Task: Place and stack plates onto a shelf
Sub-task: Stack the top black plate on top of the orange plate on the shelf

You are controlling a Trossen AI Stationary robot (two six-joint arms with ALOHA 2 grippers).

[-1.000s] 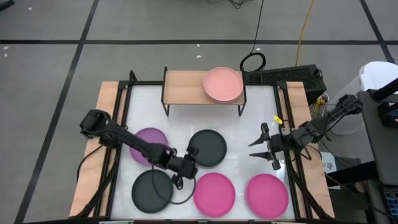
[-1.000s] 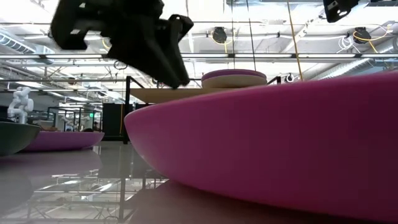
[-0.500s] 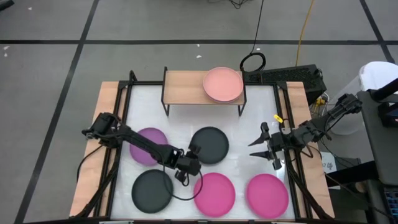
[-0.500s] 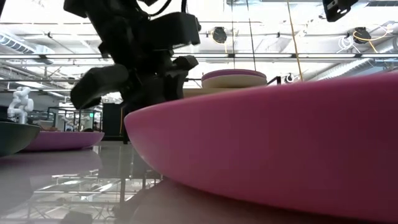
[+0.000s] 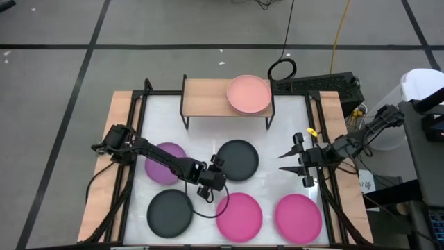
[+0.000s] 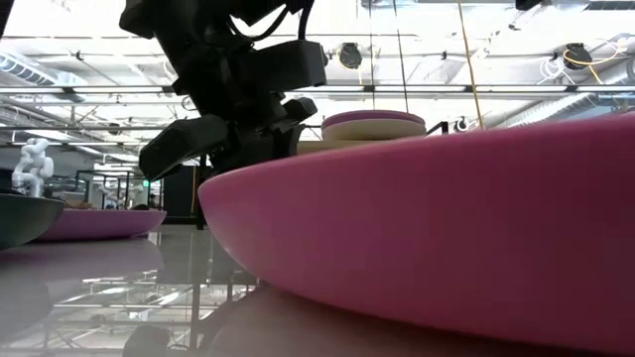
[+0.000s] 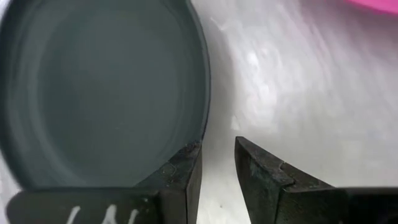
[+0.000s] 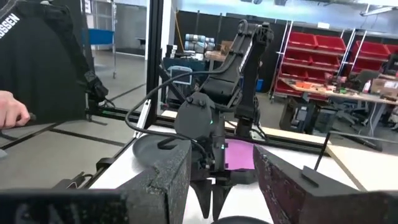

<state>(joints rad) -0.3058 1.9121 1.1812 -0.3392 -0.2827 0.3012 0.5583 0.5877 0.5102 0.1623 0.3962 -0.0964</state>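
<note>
Left pincer (image 5: 216,167) is low over the table (image 5: 277,139), at the near-left rim of the middle black plate (image 5: 237,160). In the left wrist view its fingers (image 7: 186,171) stand a narrow gap apart: one tip sits on or just over the plate's rim, the other over bare table just outside it. Whether the rim is actually gripped cannot be told.

Right pincer (image 5: 283,163) hangs at the table's right side, well apart from the plates, fingers part open, holding nothing.

Plates on the table:
- purple plate (image 5: 161,164), left, partly under the left arm
- second black plate (image 5: 169,212), front left
- pink plate (image 5: 240,214), front centre, just beside the left pincer
- second pink plate (image 5: 298,215), front right

Shelf (image 5: 205,98) is at the back of the table. A pale pink plate (image 5: 248,94) lies on its right half.

A person's hand (image 8: 11,111) shows at the edge of the right wrist view, beyond the table.
</note>
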